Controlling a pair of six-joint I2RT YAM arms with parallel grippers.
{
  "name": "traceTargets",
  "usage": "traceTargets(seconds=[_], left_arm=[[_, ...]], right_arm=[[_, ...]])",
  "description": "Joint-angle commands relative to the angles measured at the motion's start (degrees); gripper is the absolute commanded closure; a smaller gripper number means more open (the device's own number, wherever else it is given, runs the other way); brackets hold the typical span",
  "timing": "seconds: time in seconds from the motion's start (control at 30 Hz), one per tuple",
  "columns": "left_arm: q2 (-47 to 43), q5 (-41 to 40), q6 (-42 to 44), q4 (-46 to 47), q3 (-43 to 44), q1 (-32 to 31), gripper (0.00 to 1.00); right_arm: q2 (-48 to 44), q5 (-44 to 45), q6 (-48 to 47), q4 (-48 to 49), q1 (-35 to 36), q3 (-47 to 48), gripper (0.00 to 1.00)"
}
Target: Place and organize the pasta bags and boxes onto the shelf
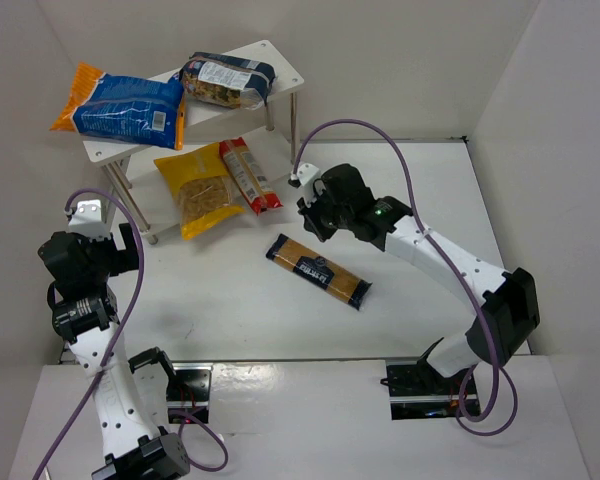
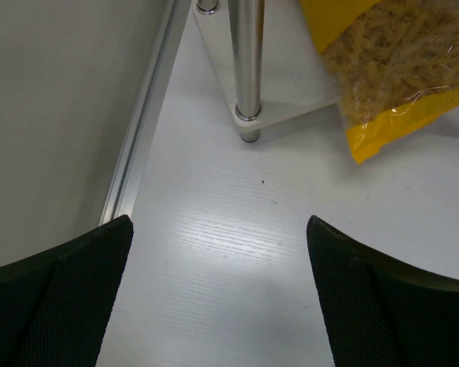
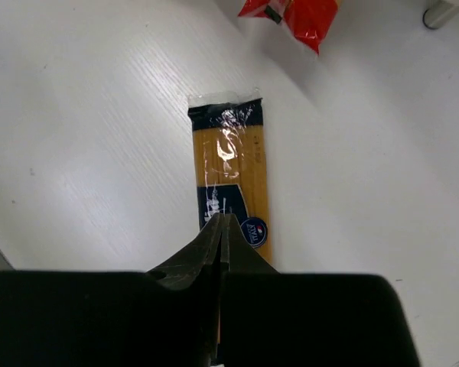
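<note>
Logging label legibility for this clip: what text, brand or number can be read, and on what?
Nothing reads as words.
Spaghetti packet: white print and round logo on its dark label, blurred.
Blue-and-orange bag: white panel, too small.
Dark-blue-and-clear bag: white label, too small.
Red packet, yellow bag: no legible print.

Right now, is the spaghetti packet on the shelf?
No, the spaghetti packet lies flat on the table, apart from the shelf that holds the other bags.

The spaghetti packet point(image 1: 318, 271) lies flat on the table point(image 1: 220, 300), apart from the shelf point(image 1: 280, 62).
</note>
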Motion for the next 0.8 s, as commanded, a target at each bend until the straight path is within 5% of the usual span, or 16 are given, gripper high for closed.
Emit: traceTargets(seconds=[0.0,0.13,0.2,0.23,0.33,0.43,0.53,0.77], left_arm=[[-0.7,0.8,-0.3,1.8,-0.1,0.4,0.0],[-0.7,0.8,-0.3,1.8,-0.1,0.4,0.0],[-0.7,0.8,-0.3,1.8,-0.1,0.4,0.0],[-0.7,0.8,-0.3,1.8,-0.1,0.4,0.0],[-0.7,0.8,-0.3,1.8,-0.1,0.4,0.0],[-0.7,0.8,-0.3,1.8,-0.1,0.4,0.0],[-0.7,0.8,-0.3,1.8,-0.1,0.4,0.0],[-0.7,0.8,-0.3,1.8,-0.1,0.4,0.0]], right_arm=[[-2.1,-0.4,-0.8,3.4,0.3,0.8,1.0],[0.4,0.3,-2.2,2.1,0.3,0.2,0.98],[1.1,-0.9,-3.9,1.1,0.3,-1.1,0.76],[1.1,-1.0,-4.4,1.1,0.3,-1.8,0.48],[1.1,0.4,-6.4,0.5,0.3,-6.3,0.29],[1.1,2.8,-7.8,1.7,0.3,-10.1,0.24],[1.8,3.4,-8.4,1.7,0.3,-12.1,0.02],[2.9,1.2,-8.7,2.7,0.3,-14.0,0.0]])
